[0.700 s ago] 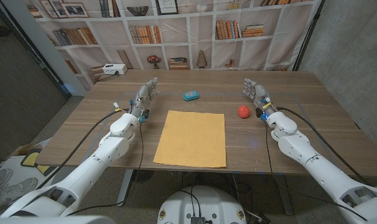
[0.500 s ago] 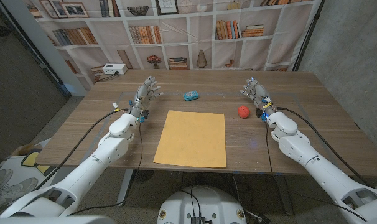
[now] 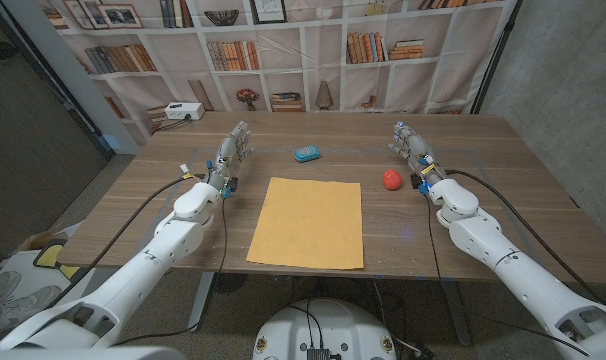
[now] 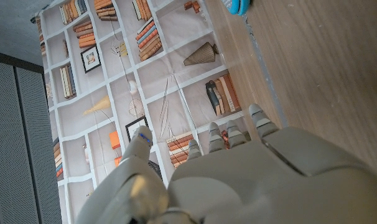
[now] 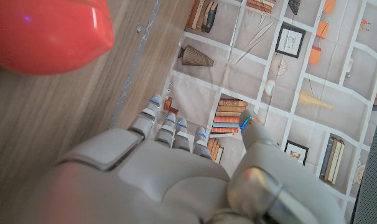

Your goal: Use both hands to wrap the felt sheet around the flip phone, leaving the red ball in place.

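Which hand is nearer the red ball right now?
The right hand: it is close beside the red ball, just behind it. The left hand is across the table, beyond the felt sheet.

A wooden counter (image 3: 283, 270) with plank grain stands before a wall printed with bookshelves. A mustard-yellow felt sheet (image 3: 308, 222) lies flat near the counter's front middle. Beyond it, toward the far edge, rests a turquoise flip phone (image 3: 306, 154), well apart from the sheet. A red ball (image 3: 391, 179) sits just off the sheet's far right corner. A white box (image 3: 184, 111) occupies the far left corner.
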You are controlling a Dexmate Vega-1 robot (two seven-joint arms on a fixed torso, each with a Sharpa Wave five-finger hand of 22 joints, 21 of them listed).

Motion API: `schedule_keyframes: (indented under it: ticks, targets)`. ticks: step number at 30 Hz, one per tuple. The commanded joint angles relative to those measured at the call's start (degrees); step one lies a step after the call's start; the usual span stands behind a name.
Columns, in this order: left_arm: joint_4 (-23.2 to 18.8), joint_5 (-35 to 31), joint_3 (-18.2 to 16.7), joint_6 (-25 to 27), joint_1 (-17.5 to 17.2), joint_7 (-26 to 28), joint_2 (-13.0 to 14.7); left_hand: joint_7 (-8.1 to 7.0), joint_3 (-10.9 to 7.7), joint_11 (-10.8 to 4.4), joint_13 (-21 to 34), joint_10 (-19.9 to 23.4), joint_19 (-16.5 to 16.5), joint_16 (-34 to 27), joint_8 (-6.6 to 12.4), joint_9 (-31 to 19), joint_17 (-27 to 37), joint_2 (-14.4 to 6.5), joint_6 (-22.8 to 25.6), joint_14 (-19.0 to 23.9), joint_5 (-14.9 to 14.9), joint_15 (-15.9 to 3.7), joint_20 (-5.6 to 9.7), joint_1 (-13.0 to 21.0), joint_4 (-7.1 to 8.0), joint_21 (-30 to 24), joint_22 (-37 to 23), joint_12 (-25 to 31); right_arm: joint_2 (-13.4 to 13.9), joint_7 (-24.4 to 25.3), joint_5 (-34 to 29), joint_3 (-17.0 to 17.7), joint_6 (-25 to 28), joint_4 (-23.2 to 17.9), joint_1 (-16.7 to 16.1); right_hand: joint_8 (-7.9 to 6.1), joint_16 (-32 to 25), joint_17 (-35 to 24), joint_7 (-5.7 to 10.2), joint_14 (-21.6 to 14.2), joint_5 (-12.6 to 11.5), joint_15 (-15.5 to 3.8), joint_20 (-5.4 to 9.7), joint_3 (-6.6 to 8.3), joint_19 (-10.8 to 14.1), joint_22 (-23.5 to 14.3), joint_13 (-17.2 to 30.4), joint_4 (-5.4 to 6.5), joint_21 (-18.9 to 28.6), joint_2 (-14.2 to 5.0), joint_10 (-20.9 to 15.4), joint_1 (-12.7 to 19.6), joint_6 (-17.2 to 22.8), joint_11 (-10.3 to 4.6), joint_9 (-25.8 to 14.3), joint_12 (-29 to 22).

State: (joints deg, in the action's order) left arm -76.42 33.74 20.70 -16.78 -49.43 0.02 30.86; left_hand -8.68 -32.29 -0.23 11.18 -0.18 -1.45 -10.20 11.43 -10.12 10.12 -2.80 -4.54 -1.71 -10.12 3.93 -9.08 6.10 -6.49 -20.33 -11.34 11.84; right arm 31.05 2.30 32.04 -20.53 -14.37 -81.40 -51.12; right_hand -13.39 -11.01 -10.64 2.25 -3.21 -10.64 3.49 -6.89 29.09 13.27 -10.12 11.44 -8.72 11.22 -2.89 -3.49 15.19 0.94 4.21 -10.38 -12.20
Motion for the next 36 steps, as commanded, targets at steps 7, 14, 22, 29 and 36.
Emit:
schedule_keyframes:
  ticks: [7, 14, 22, 29, 36]
  targets:
    - [-15.6, -19.7, 5.4, 25.1, 2.8, 18.0, 8.3, 2.85, -2.09, -2.23, 0.4, 3.3, 2.3, -1.9, 1.16, -0.4, 0.2, -0.5, 5.3, 6.6, -0.5, -1.95, 0.84, 6.4, -3.78, -0.5, -0.3, 1.4, 0.2, -1.3, -2.1, -0.7, -1.2, -0.9, -0.1, 0.03, 0.1, -0.2, 0.25, 0.4, -0.2, 1.18, -0.21, 0.13, -0.8, -0.2, 0.2, -0.23, -0.2, -0.08, -0.4, 0.7, 0.7, 0.71, -0.2, 0.0]
    - [-18.0, -27.1, 11.0, 37.8, 9.7, 17.3, 9.4, 3.43, -2.37, -2.85, 0.5, 3.8, 3.9, -1.5, 1.49, -0.5, 0.3, 0.6, 6.2, 6.4, -0.3, -2.43, 1.4, 8.9, -4.32, -0.9, -0.3, 1.5, 0.4, -1.1, -2.1, 0.0, -2.9, -2.0, -1.5, 0.19, -0.1, -0.3, 0.35, 0.2, -0.2, 1.37, -0.31, -0.01, -0.9, -0.2, 0.2, -0.15, -0.1, -0.11, -0.9, 0.7, 0.8, 0.8, -0.2, -0.1]
    - [-17.9, -34.3, 17.9, 47.2, 17.3, 12.9, 9.2, 3.96, -2.7, -3.68, 0.7, 6.7, 6.9, -1.7, 2.55, -0.7, 0.3, 2.8, 9.0, 8.7, -0.1, -3.55, 2.55, 14.6, -4.48, -1.7, -0.2, 2.5, 0.6, -1.2, -2.1, 0.8, -4.7, -2.3, -2.9, 0.29, -0.4, -0.4, 0.44, -0.2, -0.1, 1.82, -0.42, -0.22, -0.8, -0.3, 0.2, -0.02, 0.0, -0.1, -1.4, 0.5, 1.2, 0.79, -0.2, -0.3]
    - [-16.3, -37.6, 21.7, 49.5, 21.9, 9.1, 8.1, 3.9, -2.28, -4.06, 0.8, 5.8, 6.0, -0.9, 2.43, -0.7, 0.3, 4.7, 8.9, 7.1, -0.3, -3.12, 2.12, 16.9, -4.39, -1.2, -0.2, 2.0, 0.5, -1.2, -1.7, 1.4, -5.9, -1.9, -3.7, 0.36, -0.5, -0.4, 0.45, -0.4, 0.0, 1.82, -0.47, -0.39, -0.8, -0.3, 0.2, 0.05, 0.1, -0.04, -1.8, 0.4, 1.4, 0.95, -0.2, -0.4]
    - [-13.7, -41.0, 25.9, 50.5, 26.9, 4.5, 6.6, 3.65, -1.87, -4.44, 0.8, 5.2, 5.8, -0.8, 2.23, -0.7, 0.4, 5.7, 8.5, 6.9, -0.4, -3.14, 1.96, 17.7, -4.3, -1.0, -0.2, 1.8, 0.1, -1.6, -1.3, 1.9, -7.4, -0.8, -4.1, 0.51, -0.6, -0.5, 0.46, -0.5, 0.0, 1.97, -0.5, -0.58, -0.8, -0.3, 0.2, 0.12, 0.2, 0.04, -2.1, 0.3, 1.5, 1.03, -0.2, -0.4]
